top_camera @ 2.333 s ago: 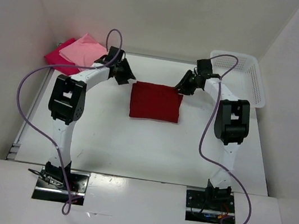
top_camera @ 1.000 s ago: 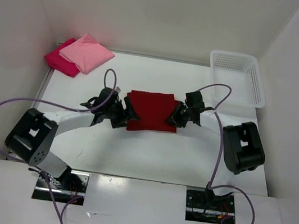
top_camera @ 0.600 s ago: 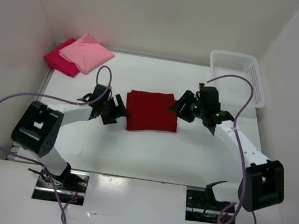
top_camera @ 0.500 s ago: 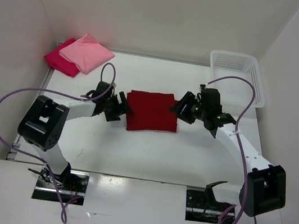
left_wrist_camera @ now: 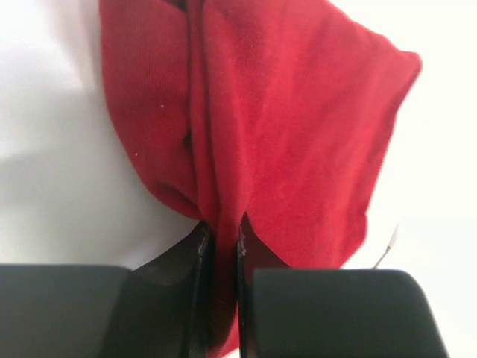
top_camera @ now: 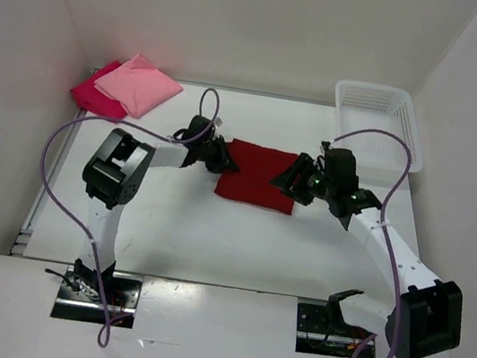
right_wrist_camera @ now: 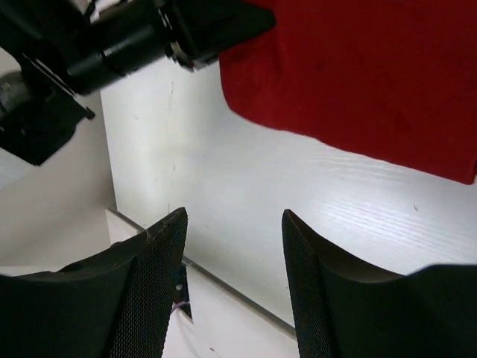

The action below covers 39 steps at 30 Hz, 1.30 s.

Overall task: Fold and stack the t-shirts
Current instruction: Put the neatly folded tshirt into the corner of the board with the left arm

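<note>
The folded dark red t-shirt (top_camera: 258, 175) lies mid-table. My left gripper (top_camera: 223, 160) is shut on its left edge, the cloth pinched between the fingers in the left wrist view (left_wrist_camera: 220, 231). The dark red shirt (left_wrist_camera: 283, 127) covers the middle of that view. My right gripper (top_camera: 285, 183) is open and empty at the shirt's right edge; in the right wrist view (right_wrist_camera: 235, 224) its fingers hover above bare table with the shirt (right_wrist_camera: 358, 82) beyond. The light pink t-shirt (top_camera: 139, 83) lies folded on the crimson-magenta t-shirt (top_camera: 93, 96) at the back left corner.
A white lattice basket (top_camera: 380, 122) stands at the back right. White walls enclose the table on the left, back and right. The left arm (right_wrist_camera: 112, 45) shows in the right wrist view.
My left gripper has closed on the shirt's left edge and swung toward the back. The shirt has shifted right and skewed. My right gripper stays open at its right edge.
</note>
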{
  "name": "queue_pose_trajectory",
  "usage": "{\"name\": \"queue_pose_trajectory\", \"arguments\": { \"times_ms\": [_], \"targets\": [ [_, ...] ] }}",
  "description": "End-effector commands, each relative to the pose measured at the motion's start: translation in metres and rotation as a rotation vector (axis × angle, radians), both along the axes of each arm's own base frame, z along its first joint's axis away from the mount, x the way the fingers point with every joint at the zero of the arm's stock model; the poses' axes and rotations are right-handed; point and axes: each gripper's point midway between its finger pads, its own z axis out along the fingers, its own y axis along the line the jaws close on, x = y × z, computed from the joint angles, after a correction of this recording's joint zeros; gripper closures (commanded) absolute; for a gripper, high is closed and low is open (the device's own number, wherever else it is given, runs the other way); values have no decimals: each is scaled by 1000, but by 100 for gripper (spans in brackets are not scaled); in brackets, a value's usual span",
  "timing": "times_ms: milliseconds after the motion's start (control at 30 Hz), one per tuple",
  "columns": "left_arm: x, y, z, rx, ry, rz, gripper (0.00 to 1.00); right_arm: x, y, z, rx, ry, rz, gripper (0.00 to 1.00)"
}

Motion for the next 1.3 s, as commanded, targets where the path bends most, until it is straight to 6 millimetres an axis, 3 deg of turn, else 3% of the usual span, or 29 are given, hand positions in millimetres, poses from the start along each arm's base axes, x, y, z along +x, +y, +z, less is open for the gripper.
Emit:
{"name": "queue_pose_trajectory", "arguments": {
  "times_ms": [0, 133, 167, 267, 300, 367, 400, 467, 500, 533, 567, 600, 633, 667, 700, 733, 767, 800, 833, 867, 967, 1033, 1167, 1200, 1233, 1267],
  "targets": [
    [40, -24, 66, -51, -130, -8, 90, -8, -5, 4, 15, -2, 0, 40],
    [84, -18, 125, -70, -244, 14, 94, -12, -14, 9, 22, -13, -10, 40],
    [103, -17, 168, -103, -325, 21, 94, -12, -19, 4, 17, 4, -25, 40],
    [141, 27, 209, -103, -397, 84, 96, -15, -24, 0, 5, 16, -13, 40],
    [160, 59, 246, -115, -473, 132, 97, -14, -24, -3, -4, 19, -7, 40],
    [176, 98, 266, -111, -511, 192, 97, -14, -24, -3, -4, 19, -7, 40],
    [187, 145, 281, -98, -552, 265, 97, -15, -23, -6, -1, 34, 1, 40],
    [190, 197, 284, -81, -567, 339, 96, -12, -21, -8, -8, 37, 20, 40],
    [193, 250, 281, -57, -573, 422, 96, -11, -20, -14, -13, 56, 20, 40],
    [188, 275, 243, -43, -493, 477, 83, -9, -20, -13, -18, 51, 26, 40],
    [180, 299, 234, -35, -473, 533, 67, -8, -19, -9, -15, 39, 39, 40],
    [172, 344, 219, -29, -457, 618, 51, -8, -18, -13, -18, 52, 39, 40],
    [158, 364, 212, -34, -435, 676, 37, -5, -18, -13, -24, 46, 46, 40],
    [134, 376, 156, -74, -284, 759, 26, -6, -17, -12, -18, 47, 53, 40],
    [118, 406, 147, -95, -277, 839, 8, -7, -16, -15, -15, 59, 60, 40],
    [100, 416, 151, -103, -274, 903, 1, -6, -16, -18, -23, 63, 66, 40],
    [88, 423, 144, -106, -259, 953, 1, -7, -14, -20, -16, 74, 77, 40],
    [42, 423, 123, -53, -183, 1065, 1, -13, -13, -30, -19, 92, 102, 37],
    [34, 422, 107, -50, -143, 1084, 1, -15, -14, -34, -21, 101, 102, 37],
    [25, 419, 126, -55, -181, 1100, 1, -16, -13, -33, -14, 102, 110, 37],
    [-4, 408, 132, -53, -194, 1124, 1, -22, -14, -37, -14, 102, 110, 36],
    [-10, 394, 143, -22, -229, 1070, 1, -26, -14, -41, -13, 101, 122, 33],
    [-20, 349, 141, 38, -214, 913, 1, -24, -14, -40, -11, 92, 122, 30],
    [-22, 338, 140, 41, -220, 868, 1, -24, -14, -40, -11, 92, 122, 26],
    [-29, 324, 134, 60, -208, 798, 1, -23, -15, -41, -20, 90, 112, 1],
    [-31, 302, 130, 69, -195, 728, 1, -21, -17, -42, -35, 82, 106, 0]
  ]
}}
